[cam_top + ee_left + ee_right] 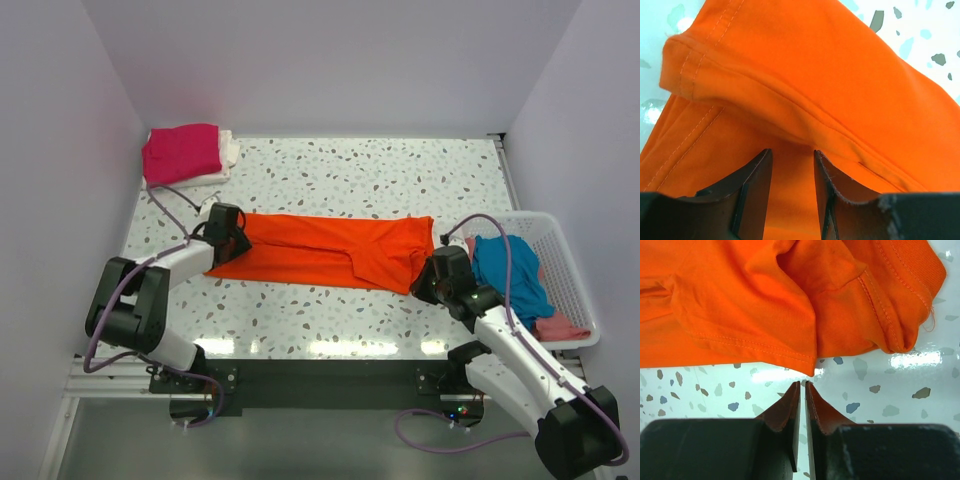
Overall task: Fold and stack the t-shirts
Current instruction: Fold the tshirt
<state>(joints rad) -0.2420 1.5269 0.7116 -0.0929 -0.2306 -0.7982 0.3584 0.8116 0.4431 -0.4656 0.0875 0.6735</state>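
At the left end of the orange t-shirt (320,245), left gripper (790,152): I see the jaws partly spread, with orange cloth showing in the gap. I cannot tell whether they press on it or only stand over it.
Left fingers (752,185): dark, with their tips pointing at a thick rolled fold of the shirt that lies just beyond them. A stitched hem runs off to the left of that fold.
Right gripper (802,384): from my wrist view the jaws are all but pressed together, with only a thin slit between them. They grip nothing, and the tips sit over the bare speckled table (350,170).
Shirt against the right gripper: the nearest hem corner lies just ahead of the tips, close but not touching. A sleeve and a ribbed edge are bunched further right.
Orange t-shirt, overall: folded into a long strip across the middle of the table, with one gripper at each end.
Far left corner: a folded magenta-pink t-shirt (180,152) rests on a white t-shirt (228,150).
Right edge: a white slatted basket (575,280) holds a crumpled teal-blue t-shirt (505,270) and a salmon-pink t-shirt (560,328), just beside my right arm.
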